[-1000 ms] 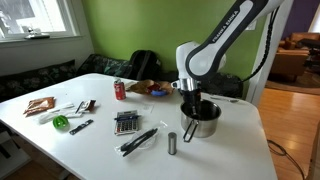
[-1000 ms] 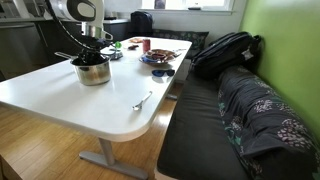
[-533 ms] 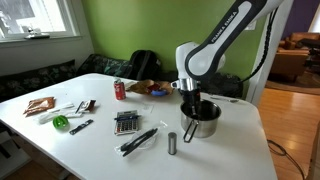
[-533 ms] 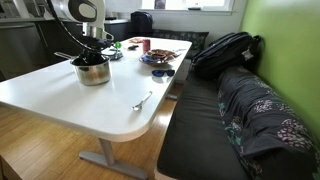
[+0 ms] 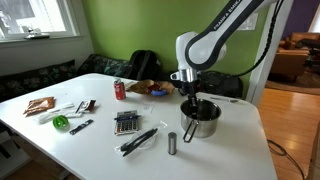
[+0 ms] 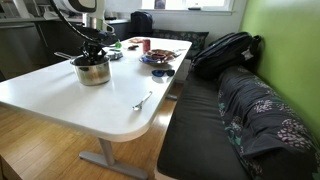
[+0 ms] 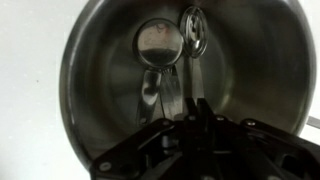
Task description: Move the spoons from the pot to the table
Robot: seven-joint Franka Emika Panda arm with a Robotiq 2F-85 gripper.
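The steel pot (image 5: 204,123) stands on the white table (image 5: 100,152) near its far end and also shows in the other exterior view (image 6: 92,72). In the wrist view the pot (image 7: 95,90) holds two silvery spoons: one with a big round bowl (image 7: 158,45) and one beside it (image 7: 193,32). My gripper (image 7: 195,125) hangs right over the pot, its fingers nearly shut above the handle of the second spoon. In both exterior views the gripper (image 5: 190,106) (image 6: 93,55) reaches down into the pot's mouth. A third spoon (image 6: 142,101) lies on the table near its edge.
Long black utensils (image 5: 138,140), a dark grey cylinder (image 5: 172,143), a black keypad (image 5: 125,122), a red can (image 5: 120,90) and a green object (image 5: 61,122) lie on the table. A plate (image 6: 160,57) sits at the far end. A backpack (image 6: 225,50) rests on the bench.
The arm's wrist has risen a little above the pot. The pot and the other objects have not moved.
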